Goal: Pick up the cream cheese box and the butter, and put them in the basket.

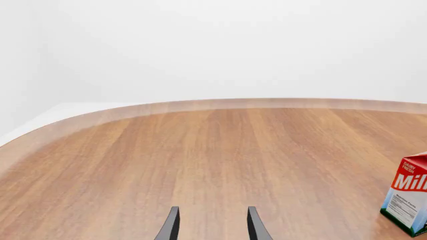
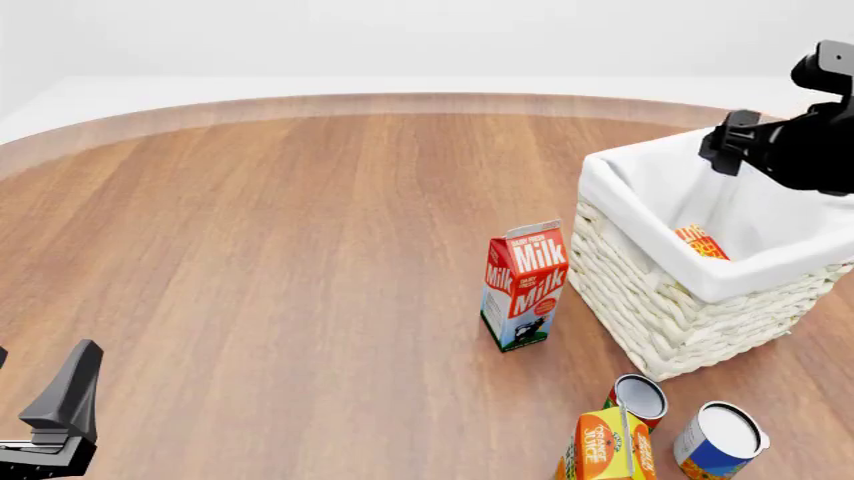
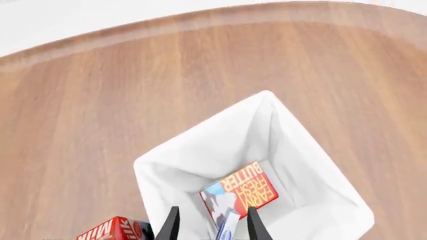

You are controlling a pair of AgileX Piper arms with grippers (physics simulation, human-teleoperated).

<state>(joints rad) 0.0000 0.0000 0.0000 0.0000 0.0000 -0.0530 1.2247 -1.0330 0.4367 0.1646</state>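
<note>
Parted left gripper (image 1: pixel 212 227) fingers held nothing at the left wrist view's bottom edge; a milk carton (image 1: pixel 408 200) stood lower right. Front view: the basket (image 2: pixel 694 310) sat right, butter (image 2: pixel 699 242) inside. Right wrist view: right gripper (image 3: pixel 212 225) spread above the butter (image 3: pixel 240 196), a pale-blue cream cheese box (image 3: pixel 227 226) between its fingers, grip uncertain. Judged: final drop, then retreat.

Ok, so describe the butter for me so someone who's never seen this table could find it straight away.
Find the big white wicker basket at the right of the table, just past the milk carton. Look down inside it: the butter lies flat on the white lining at the bottom. It is a red oblong box with white "BUTTER" lettering and a bluish picture at one end, unlike the upright, gable-topped milk carton outside.
</note>
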